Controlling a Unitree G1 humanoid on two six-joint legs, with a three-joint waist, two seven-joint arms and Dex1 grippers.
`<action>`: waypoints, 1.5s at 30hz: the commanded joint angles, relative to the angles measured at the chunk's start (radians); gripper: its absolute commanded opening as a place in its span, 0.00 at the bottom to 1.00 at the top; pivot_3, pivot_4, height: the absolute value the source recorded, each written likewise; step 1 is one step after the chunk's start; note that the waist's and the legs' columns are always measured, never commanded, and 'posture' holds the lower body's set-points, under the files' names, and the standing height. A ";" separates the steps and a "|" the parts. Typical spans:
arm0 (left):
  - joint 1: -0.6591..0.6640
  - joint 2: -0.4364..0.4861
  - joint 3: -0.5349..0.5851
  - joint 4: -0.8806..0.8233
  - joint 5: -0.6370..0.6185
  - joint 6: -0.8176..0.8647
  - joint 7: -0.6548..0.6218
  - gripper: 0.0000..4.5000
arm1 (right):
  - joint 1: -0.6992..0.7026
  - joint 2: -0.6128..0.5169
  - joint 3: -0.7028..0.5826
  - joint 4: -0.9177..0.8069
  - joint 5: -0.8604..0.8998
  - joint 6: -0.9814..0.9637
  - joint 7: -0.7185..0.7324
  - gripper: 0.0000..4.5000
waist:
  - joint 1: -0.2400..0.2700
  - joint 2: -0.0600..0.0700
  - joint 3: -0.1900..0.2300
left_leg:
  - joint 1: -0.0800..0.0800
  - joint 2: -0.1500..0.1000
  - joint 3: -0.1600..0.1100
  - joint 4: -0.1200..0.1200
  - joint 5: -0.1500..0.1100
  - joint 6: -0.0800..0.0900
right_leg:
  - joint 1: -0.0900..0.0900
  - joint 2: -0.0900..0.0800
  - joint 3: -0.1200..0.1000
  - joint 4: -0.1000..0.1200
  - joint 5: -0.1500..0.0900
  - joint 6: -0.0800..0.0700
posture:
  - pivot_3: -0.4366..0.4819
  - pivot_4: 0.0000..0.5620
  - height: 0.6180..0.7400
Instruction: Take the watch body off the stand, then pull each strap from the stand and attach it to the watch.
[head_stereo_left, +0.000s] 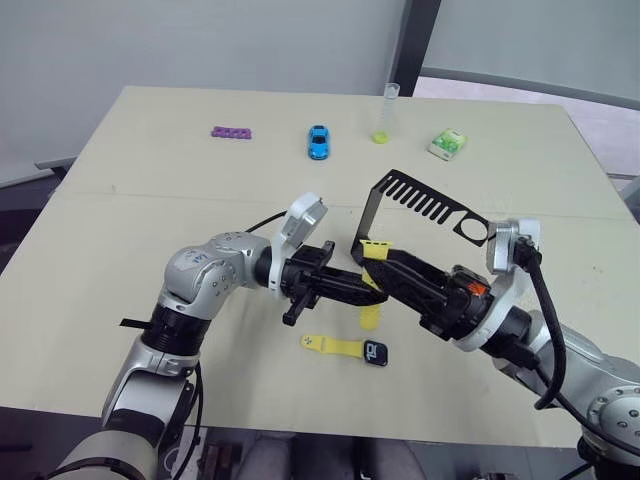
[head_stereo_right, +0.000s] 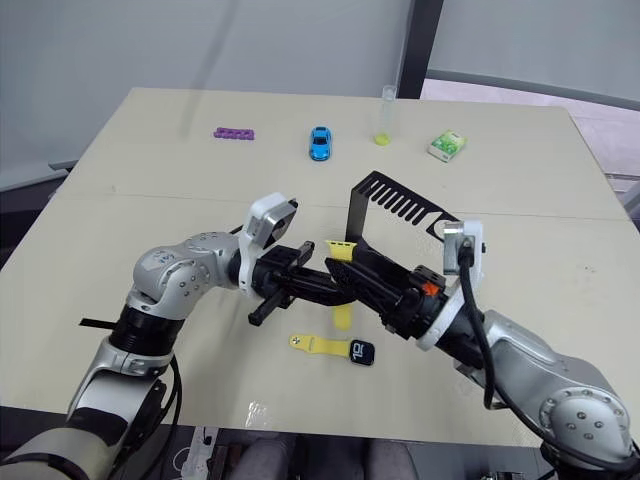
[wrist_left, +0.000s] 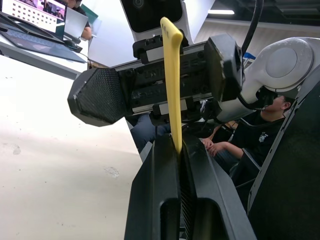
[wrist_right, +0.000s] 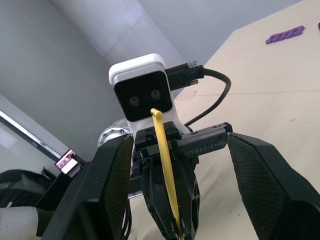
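Lying beside the stand (head_stereo_left: 420, 205), the watch body (head_stereo_left: 376, 353) already wears one strap (head_stereo_left: 332, 345), while the left pincer (head_stereo_left: 352, 281) clamps the second strap (wrist_left: 172, 80) between the right pincer's (head_stereo_left: 372, 268) spread fingers, unattached.

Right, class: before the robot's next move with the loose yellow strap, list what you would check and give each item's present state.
1. Narrow, flexible yellow strap pinched upright in the left gripper: ok.
2. Right gripper open, one finger on each side of that strap: ok.
3. Small rounded-square black watch body off the bent black sheet-metal stand, lying on the beige table: ok.
4. Second yellow strap joined to the watch body: looks ok.
5. Watch body held steady to receive the strap: not ok, nothing grips it.
6. Free slot on the watch body clear: cannot tell.
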 joint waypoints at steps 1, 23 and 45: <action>-0.012 -0.008 0.024 -0.009 -0.018 -0.004 0.001 0.00 | 0.011 -0.002 -0.024 -0.040 0.012 -0.029 0.023 0.70 | 0.000 0.000 0.000 | 0.000 0.000 0.000 0.000 0.000 0.000 | 0.000 0.000 0.000 0.000 0.000 0.000 | 0.48 0.27 1.00; -0.011 -0.030 0.033 -0.007 -0.020 -0.008 0.018 0.00 | 0.018 0.020 0.002 -0.049 -0.022 -0.066 0.054 0.70 | 0.000 0.000 0.000 | 0.000 0.000 0.000 0.000 0.000 0.000 | 0.000 0.000 0.000 0.000 0.000 0.000 | 0.48 0.27 1.00; -0.014 -0.043 0.031 -0.012 -0.016 -0.011 0.023 0.00 | -0.008 0.050 0.020 -0.043 -0.037 -0.066 0.051 0.45 | 0.000 0.000 0.000 | 0.000 0.000 0.000 0.000 0.000 0.000 | 0.000 0.000 0.000 0.000 0.000 0.000 | 0.48 0.27 1.00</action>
